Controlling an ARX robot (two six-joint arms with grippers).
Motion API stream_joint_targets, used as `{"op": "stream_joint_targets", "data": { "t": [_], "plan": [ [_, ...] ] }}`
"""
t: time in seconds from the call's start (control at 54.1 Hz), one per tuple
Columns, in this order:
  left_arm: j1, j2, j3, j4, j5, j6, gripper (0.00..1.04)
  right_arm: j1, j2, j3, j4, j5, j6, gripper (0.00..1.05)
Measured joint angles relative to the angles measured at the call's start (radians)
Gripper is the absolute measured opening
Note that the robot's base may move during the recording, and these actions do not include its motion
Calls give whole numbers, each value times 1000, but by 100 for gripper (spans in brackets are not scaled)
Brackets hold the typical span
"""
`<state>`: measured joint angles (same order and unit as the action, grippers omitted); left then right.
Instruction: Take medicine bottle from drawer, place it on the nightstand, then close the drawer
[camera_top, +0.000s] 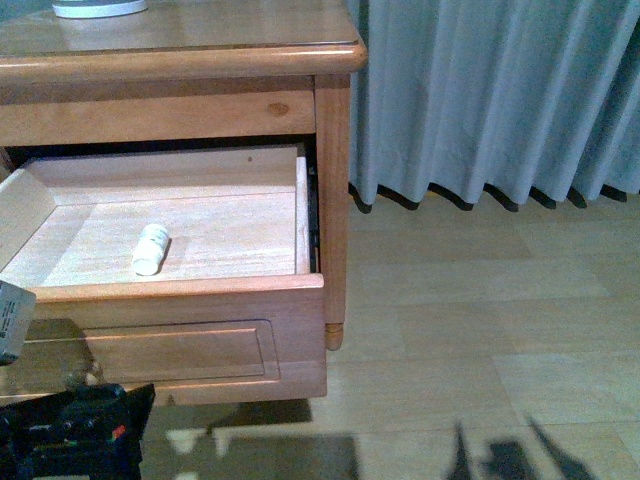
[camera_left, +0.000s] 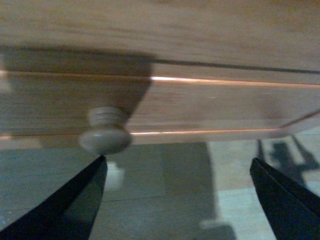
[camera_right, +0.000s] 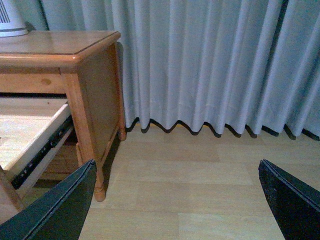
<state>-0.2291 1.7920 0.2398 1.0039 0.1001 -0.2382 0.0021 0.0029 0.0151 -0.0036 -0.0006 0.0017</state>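
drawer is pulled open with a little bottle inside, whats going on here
The drawer of the nightstand is pulled out, and the medicine bottle lies on its side inside, untouched. The left gripper is open near a round drawer knob, holding nothing. The right gripper is also open, off to the nightstand's side, facing the curtain.

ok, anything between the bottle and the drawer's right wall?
Nothing. Front view shows only bare floor of the drawer between the medicine bottle and its right wall.
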Motion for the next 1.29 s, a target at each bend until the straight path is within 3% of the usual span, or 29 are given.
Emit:
{"op": "stream_joint_targets", "data": {
  "t": [0.148,0.314,0.462,0.573,0.628,0.721,0.758,0.869,1.017,1.294],
  "plan": [
    [31,-148,0,-149,28,-9,98,0,0,0,0,0,0,98],
    [91,-495,3,-505,91,-14,98,0,0,0,0,0,0,98],
    [131,-718,38,-719,119,-19,98,0,0,0,0,0,0,98],
    [117,-853,-27,-444,-136,105,82,0,0,0,0,0,0,98],
    [123,-969,-30,-463,-191,153,72,0,0,0,0,1,0,98],
    [128,-1154,-31,-603,-197,193,57,0,0,0,0,0,0,98],
    [146,-1215,-39,-635,-156,203,49,0,0,0,0,0,0,98],
    [218,-1279,-75,-648,-111,217,29,0,0,0,0,0,0,98],
    [224,-1331,-117,-665,-94,224,4,0,0,0,0,4,0,98],
    [226,-1430,-169,-712,-100,227,4,0,-1,0,0,3,0,98]
  ]
}}
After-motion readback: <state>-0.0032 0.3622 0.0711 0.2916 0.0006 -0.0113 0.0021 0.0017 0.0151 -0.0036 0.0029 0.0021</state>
